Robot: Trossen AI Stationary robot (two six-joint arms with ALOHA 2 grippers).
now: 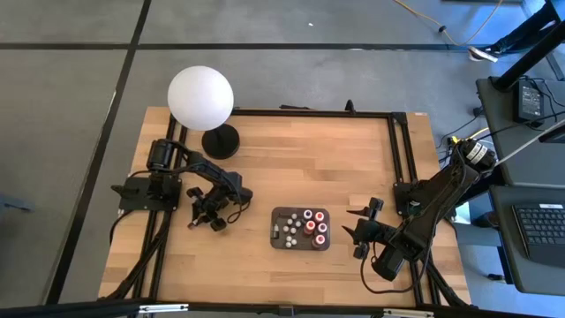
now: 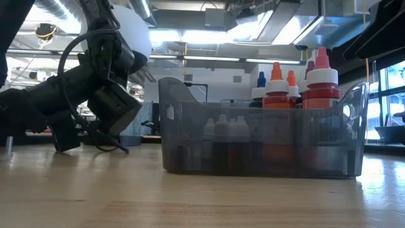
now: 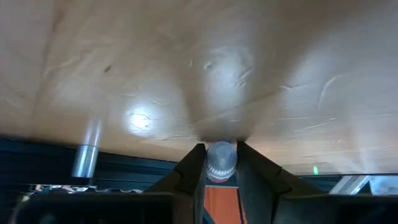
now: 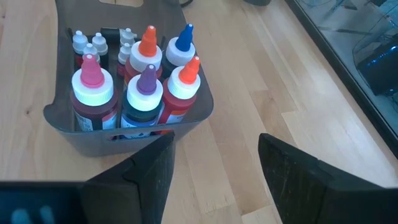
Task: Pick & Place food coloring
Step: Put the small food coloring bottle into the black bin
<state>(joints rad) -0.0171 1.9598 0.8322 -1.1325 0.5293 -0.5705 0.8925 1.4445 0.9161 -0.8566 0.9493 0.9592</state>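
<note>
My left gripper (image 1: 214,221) is low over the wood, left of the dark grey tray (image 1: 275,231), shut on one small food coloring bottle (image 3: 221,163) with a pale ribbed cap. The tray (image 4: 124,134) holds several more food coloring bottles (image 4: 147,93), large ones with coloured tips and tiny white-capped ones (image 4: 87,45), most standing upright on its floor. My right gripper (image 4: 214,174) hangs open above the table just right of the tray, nothing between its fingers (image 1: 357,228). My left gripper pinches the little bottle at its ribbed cap (image 3: 221,155) between the two fingers (image 3: 189,171). The fingers slant down toward the wood and lie along the bottle. Whether the cap end rests on the table I cannot tell.
A big white globe lamp (image 1: 201,97) on a black base stands at the far left of the table. A black frame rail (image 1: 402,150) runs along the table's right side. Bare wood lies between the left gripper and the tray (image 2: 259,145).
</note>
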